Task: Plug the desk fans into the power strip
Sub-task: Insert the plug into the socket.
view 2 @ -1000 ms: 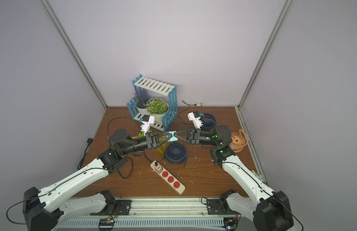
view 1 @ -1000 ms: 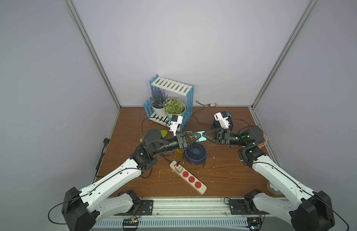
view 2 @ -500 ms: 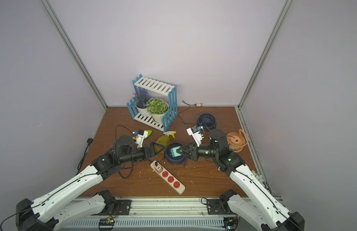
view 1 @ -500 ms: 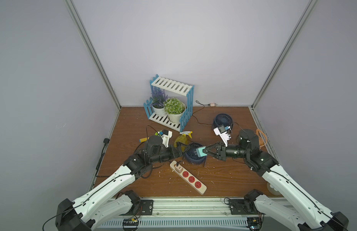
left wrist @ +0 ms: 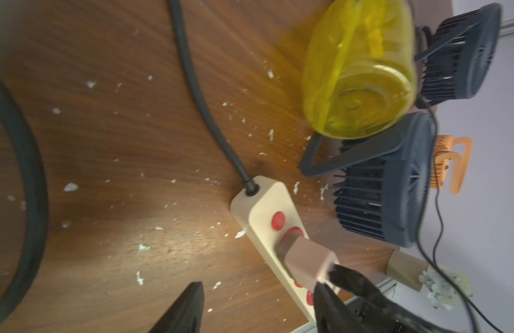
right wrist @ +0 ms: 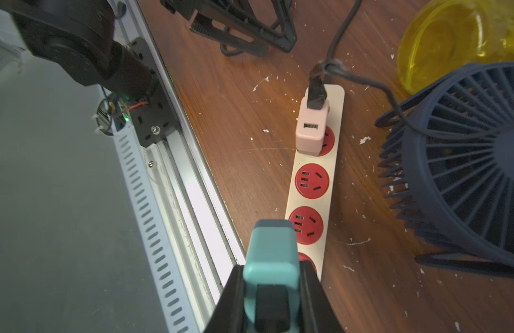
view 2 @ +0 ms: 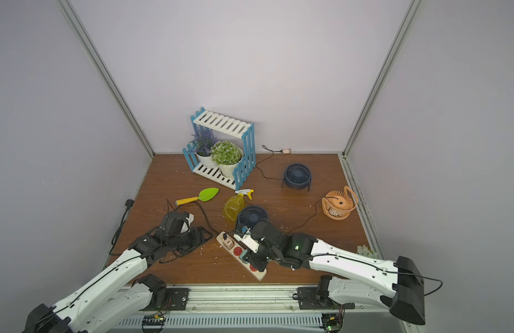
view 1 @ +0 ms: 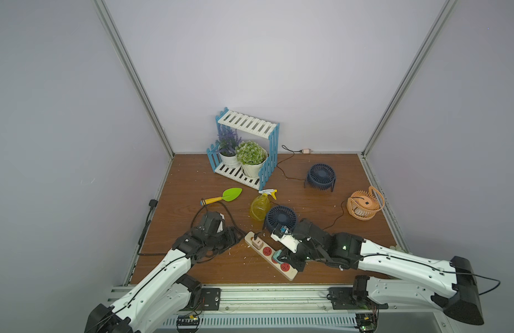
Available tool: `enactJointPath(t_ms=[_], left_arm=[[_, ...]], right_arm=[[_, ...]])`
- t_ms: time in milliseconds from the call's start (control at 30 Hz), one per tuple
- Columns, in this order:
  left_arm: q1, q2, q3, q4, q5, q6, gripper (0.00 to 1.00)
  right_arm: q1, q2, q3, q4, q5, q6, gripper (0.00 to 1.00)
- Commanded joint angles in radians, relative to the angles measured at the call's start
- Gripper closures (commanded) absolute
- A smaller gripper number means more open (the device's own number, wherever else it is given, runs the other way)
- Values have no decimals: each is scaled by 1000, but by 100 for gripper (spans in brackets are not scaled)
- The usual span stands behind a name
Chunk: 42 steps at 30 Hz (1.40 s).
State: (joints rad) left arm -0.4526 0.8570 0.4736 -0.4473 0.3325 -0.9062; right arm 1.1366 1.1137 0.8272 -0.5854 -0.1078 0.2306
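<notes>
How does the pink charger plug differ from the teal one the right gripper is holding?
The pink charger plug sits in an end socket of the power strip, untouched by either gripper; the teal charger plug is clamped in the right gripper over the strip, unplugged. Both are small rounded blocks.

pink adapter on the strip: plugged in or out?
In: pink adapter stands seated on the power strip's socket nearest the black cord.

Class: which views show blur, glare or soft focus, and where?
Left wrist view: motion-smeared, worst on the yellow spray bottle; glare on wood beside the power strip. Right wrist view: sockets crisp, teal plug soft. Both top views: sharp, evenly lit.
</notes>
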Motion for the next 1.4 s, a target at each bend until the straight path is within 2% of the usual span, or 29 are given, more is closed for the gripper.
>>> enactJointPath(t_ms=[0,100,367,600,800,1000,1100,1367], left_arm=[[12,-2,-43,76,-21,0,39],[14,61,-68,170,28,-12,41],[14,234,-84,373,94,-20,53],[17,299,-95,430,115,-16,55],[30,313,-87,408,116,18,55],[32,338,-85,436,128,19,56],[32,349,-87,457,124,15,59],[32,369,-72,464,124,21,60]], right_arm=[[34,55,0,71,116,4,100],[47,93,23,87,152,-7,100],[49,221,82,118,144,-21,100],[46,301,148,101,151,-41,100],[36,372,219,15,161,-67,100],[24,386,245,-49,166,-54,100],[13,396,251,-50,152,-54,100],[-10,429,258,-30,105,-48,100]])
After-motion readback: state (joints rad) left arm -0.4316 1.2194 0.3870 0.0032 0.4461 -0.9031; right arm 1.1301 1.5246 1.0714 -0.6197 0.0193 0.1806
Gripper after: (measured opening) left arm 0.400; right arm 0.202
